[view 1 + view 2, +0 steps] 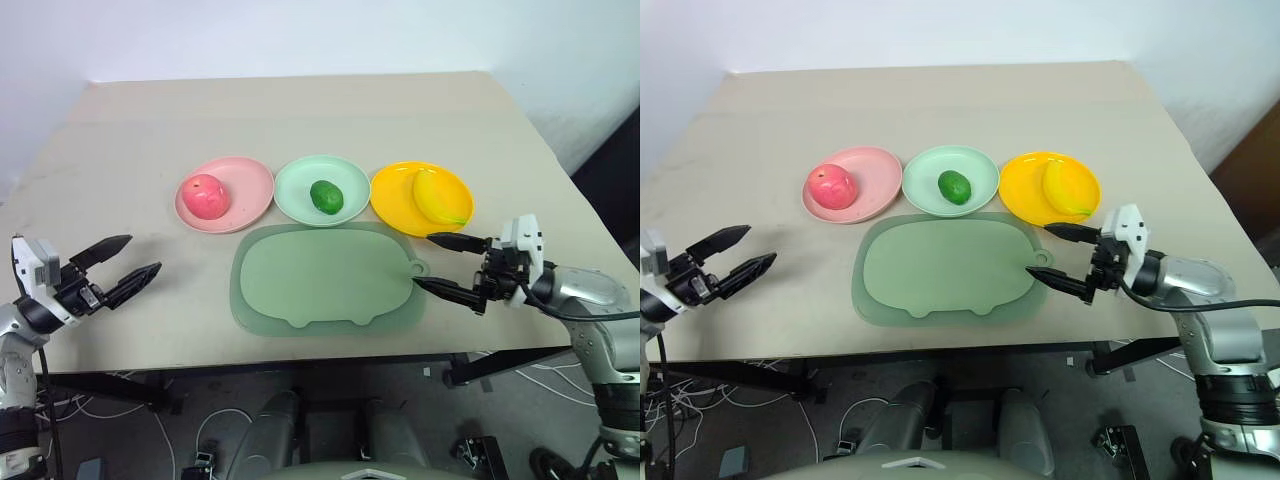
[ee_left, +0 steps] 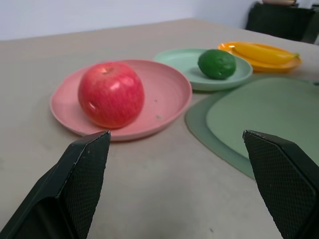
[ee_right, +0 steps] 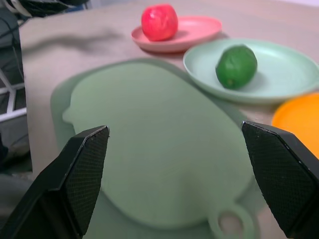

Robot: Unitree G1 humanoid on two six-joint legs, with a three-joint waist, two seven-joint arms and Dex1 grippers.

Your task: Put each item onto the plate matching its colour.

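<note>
A red-pink apple (image 1: pixel 205 195) rests on the pink plate (image 1: pixel 250 180). The small dark green fruit (image 1: pixel 326 196) lies in the middle of the mint green plate (image 1: pixel 296 190). On the yellow-orange plate (image 1: pixel 392 198) lies the yellow banana (image 1: pixel 436 196). My left gripper (image 1: pixel 128 268) stands open and holds nothing, low over the table's left front, well short of the pink plate. My right gripper (image 1: pixel 436 263) is open too with nothing in it, by the mat's loop tab in front of the yellow-orange plate.
A large sage-green mat (image 1: pixel 325 277) with a loop tab (image 1: pixel 417 267) lies in front of the three plates. The beige table (image 1: pixel 300 115) has bare room behind the plates and at the left. Its front edge runs close below both grippers.
</note>
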